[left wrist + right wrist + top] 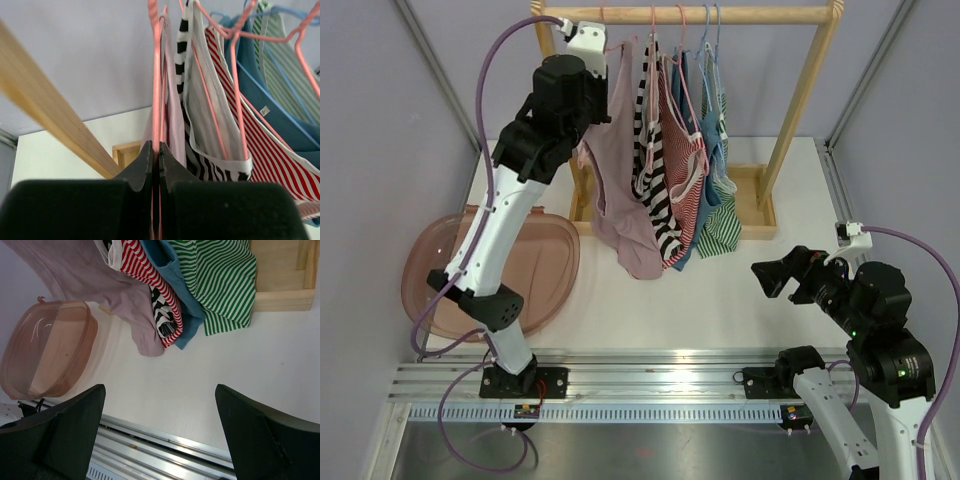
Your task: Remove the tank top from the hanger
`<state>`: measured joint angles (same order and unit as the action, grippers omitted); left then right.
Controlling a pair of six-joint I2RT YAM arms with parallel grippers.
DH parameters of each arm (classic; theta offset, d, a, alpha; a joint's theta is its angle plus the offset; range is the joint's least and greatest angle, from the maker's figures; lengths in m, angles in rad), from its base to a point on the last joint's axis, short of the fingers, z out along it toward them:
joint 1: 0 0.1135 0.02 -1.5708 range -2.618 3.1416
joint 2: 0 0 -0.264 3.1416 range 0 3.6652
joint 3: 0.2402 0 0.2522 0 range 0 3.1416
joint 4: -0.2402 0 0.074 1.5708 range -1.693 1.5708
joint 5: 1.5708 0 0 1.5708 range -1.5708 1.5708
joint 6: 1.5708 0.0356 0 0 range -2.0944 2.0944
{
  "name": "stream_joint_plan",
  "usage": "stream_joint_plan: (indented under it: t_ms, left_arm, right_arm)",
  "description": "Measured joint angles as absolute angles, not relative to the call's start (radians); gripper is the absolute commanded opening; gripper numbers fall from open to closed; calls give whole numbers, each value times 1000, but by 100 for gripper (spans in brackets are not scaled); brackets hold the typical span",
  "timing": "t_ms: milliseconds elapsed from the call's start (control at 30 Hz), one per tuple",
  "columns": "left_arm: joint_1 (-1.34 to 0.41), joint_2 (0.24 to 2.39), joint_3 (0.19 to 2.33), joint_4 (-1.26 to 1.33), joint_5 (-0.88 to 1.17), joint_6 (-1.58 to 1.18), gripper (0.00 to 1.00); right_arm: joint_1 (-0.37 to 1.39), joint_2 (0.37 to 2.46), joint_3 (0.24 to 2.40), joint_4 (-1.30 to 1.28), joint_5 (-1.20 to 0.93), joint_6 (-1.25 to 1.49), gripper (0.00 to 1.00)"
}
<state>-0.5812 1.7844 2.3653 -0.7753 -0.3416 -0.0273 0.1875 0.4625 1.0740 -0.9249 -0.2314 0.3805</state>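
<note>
Left gripper: raised to the top of the rack, jaws pressed together on the wire of the pink hanger. I cannot tell whether a strap is pinched in with it.
Right gripper: my spare tool, jaws spread wide, holding nothing, high over the table and well apart from the clothes.
Pink tank top: the leftmost of 5 garments. It hangs full length from the pink hanger, its hem clear of the table. In the left wrist view its cloth lies just beside my closed fingers.
Wooden rail: carries all 5 hangers. The pink one hooks on at its left end.
Neighbours: black-and-white striped top, red striped top, blue top, green striped top, packed close against one another.
Pink tub: on the table left of the rack, nothing in it that I can see.
Done, by my reading: 1 step only, the grasp at the hanger.
Left to do: both straps must come off the hanger arms and the top must come free. I judge the task barely begun.
</note>
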Motion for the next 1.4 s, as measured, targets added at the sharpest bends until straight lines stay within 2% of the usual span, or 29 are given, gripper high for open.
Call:
stream_joint_plan:
  t_ms: [333,500,900,1067,1200,1400]
  left_arm:
    - [-592,1559,2283,-784,-377,-121,0]
    - [-603,1390,2164,-838,-317,-181,0]
    - [-609,873,1894,-907,153,-290,0]
    - [-609,692,1665,-856,315,-350,0]
    - [-609,636,1441,-803,407,-400,0]
    - [-609,627,1179,-726,476,-476,0]
  right_arm:
    - [187,458,1075,-925,-246,389,99]
    - [187,457,1081,-916,-265,394,99]
    - [187,435,1086,-805,-361,457,100]
    - [187,413,1050,-682,-472,532,100]
    - [187,418,992,-553,-579,620,100]
    - [187,533,955,-458,-612,683,91]
